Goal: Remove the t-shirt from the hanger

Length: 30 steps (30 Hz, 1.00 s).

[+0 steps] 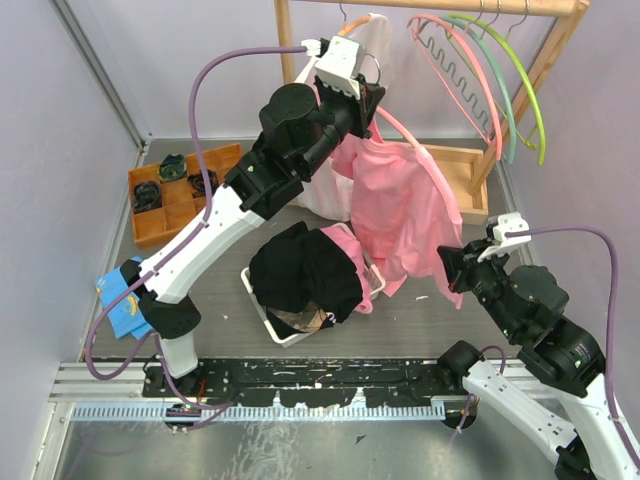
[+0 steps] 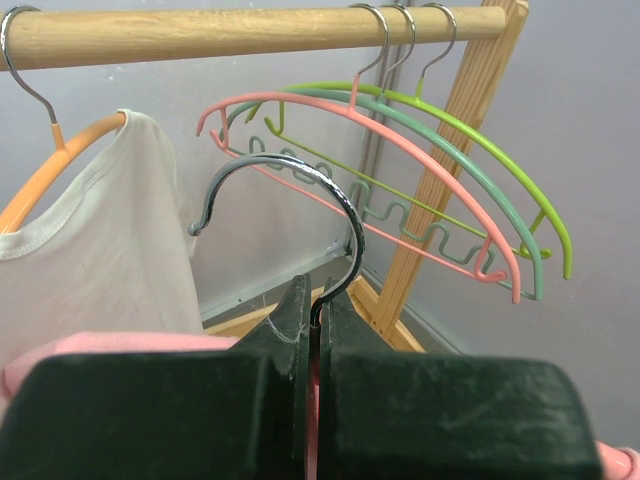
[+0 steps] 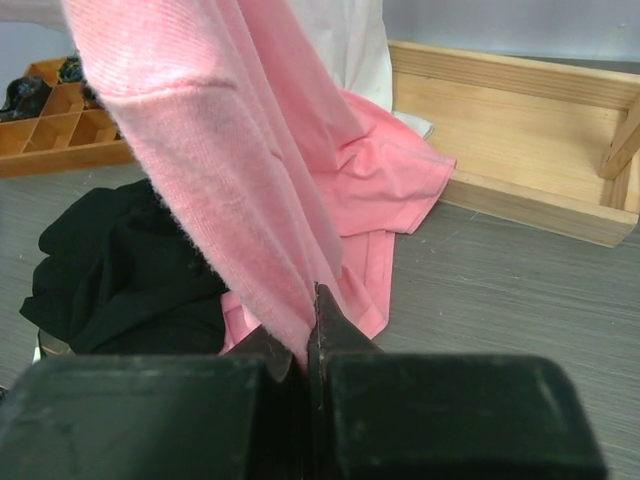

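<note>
Pink knit t-shirt (image 3: 250,150) pinched in right pincer (image 3: 312,305); left pincer (image 2: 318,300) clamps grey metal hanger hook (image 2: 355,245) rising above it; we expect opposed pulling.

Pale lilac walls (image 1: 180,30) enclose a grey table (image 1: 400,330) bearing a wooden rack (image 1: 285,40).

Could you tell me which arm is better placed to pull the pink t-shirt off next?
Probably right: the right hand grips the pink fabric t-shirt low down, free to pull; the left hand holds the silver metal hanger hook.
</note>
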Available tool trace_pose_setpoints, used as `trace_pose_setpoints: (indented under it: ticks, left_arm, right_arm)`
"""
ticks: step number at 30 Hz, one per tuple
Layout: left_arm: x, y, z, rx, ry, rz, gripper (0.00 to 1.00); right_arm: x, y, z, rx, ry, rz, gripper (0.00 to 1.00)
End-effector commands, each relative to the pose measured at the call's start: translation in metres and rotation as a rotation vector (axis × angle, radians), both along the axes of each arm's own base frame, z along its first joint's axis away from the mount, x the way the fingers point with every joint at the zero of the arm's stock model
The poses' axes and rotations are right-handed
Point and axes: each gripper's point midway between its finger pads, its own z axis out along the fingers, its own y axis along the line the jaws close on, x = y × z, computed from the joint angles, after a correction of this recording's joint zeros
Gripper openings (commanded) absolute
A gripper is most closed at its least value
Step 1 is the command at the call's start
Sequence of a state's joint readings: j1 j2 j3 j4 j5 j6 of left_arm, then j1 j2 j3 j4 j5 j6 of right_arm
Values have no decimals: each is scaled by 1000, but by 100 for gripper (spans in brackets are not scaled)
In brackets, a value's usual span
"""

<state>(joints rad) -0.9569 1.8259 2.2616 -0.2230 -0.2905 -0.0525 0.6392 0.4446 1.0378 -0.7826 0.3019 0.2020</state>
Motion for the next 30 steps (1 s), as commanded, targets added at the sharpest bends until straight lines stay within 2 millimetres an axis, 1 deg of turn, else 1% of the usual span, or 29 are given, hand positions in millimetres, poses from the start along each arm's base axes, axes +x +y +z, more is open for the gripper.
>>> trace_pose_setpoints:
  ticks: [1,3,4,5,6,8,11,15,16,17,18,19,20,21,22,25,28,30]
  left_arm:
    - [-13,28,57,-150,-68,12,0]
    - [-14,28,54,-145,-64,6,0]
    - [-14,27,52,-143,-62,4,0]
    - [-13,26,50,-139,-59,4,0]
    - [-13,26,48,-136,-56,5,0]
    - [-12,26,46,-131,-53,6,0]
    - [-12,25,44,-129,-52,6,0]
    - [-12,26,44,-127,-51,7,0]
    - [-12,25,44,-124,-49,6,0]
    - [-12,26,44,-124,-49,8,0]
    - [-12,26,44,-123,-50,9,0]
    - [-12,27,44,-123,-51,11,0]
    - [-12,28,46,-126,-54,14,0]
    - [-12,29,48,-129,-58,17,0]
    - [-12,30,51,-132,-62,19,0]
    - [-13,37,64,-152,-77,32,0]
    - [-15,42,75,-172,-88,36,0]
    - [-17,47,83,-187,-98,41,0]
  right_arm:
    - [4,0,6,19,-1,-22,11]
    - [2,-2,16,38,-32,-23,29]
    - [0,-4,25,56,-60,-20,36]
    - [-2,-5,32,69,-83,-17,42]
    - [-5,-6,40,84,-108,-12,44]
    - [-10,-8,55,105,-147,-4,45]
    - [-13,-10,71,128,-184,2,45]
    - [-14,-10,82,146,-208,6,45]
    - [-15,-9,84,149,-212,10,42]
    - [-15,-8,84,155,-213,13,36]
    - [-15,-7,85,160,-212,19,25]
    - [-15,-6,84,165,-210,21,13]
    - [-15,-6,83,169,-206,22,4]
    - [-14,-5,81,171,-197,22,1]
    - [-13,-4,79,175,-187,20,1]
    - [-6,0,60,170,-129,1,1]
    - [7,1,30,169,-33,-68,1]
    - [17,0,4,167,55,-138,1]
